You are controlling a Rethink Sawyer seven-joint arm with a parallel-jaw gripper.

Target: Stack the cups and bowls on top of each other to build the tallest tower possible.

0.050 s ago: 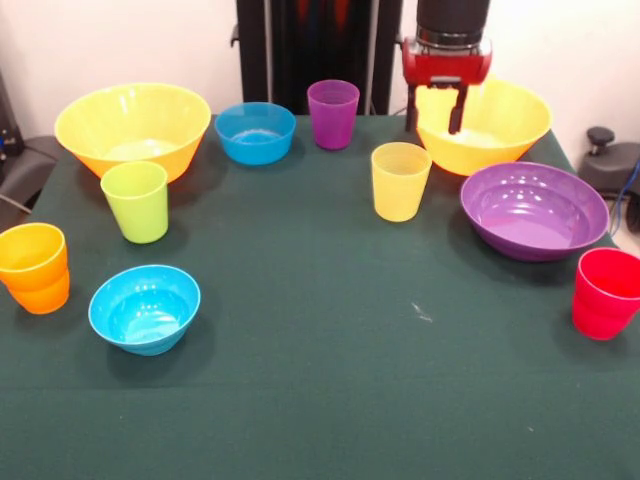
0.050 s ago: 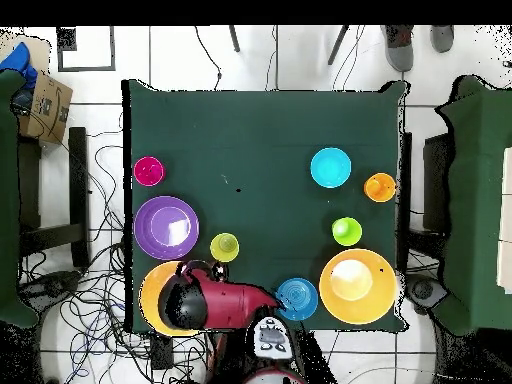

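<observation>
In the overhead view, the arm (image 2: 215, 300) covers most of the yellow-orange bowl (image 2: 150, 290) at the tabletop's edge, and the purple cup cannot be seen. In the front view, the red cup (image 1: 606, 292) is cut by the picture's edge. The gripper (image 1: 435, 108) partly hides that bowl's rim.

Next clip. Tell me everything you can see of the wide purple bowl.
The purple bowl is the shallowest dish on the table, round, of glossy plastic with light glinting off its inner wall. It sits upright and empty on the green cloth, close to its neighbours. In the front view a yellow-orange bowl stands just behind it, a yellow cup to its left and a red cup at its right front. Overhead it shows at. The tool hangs over the yellow-orange bowl, not over it.
</observation>
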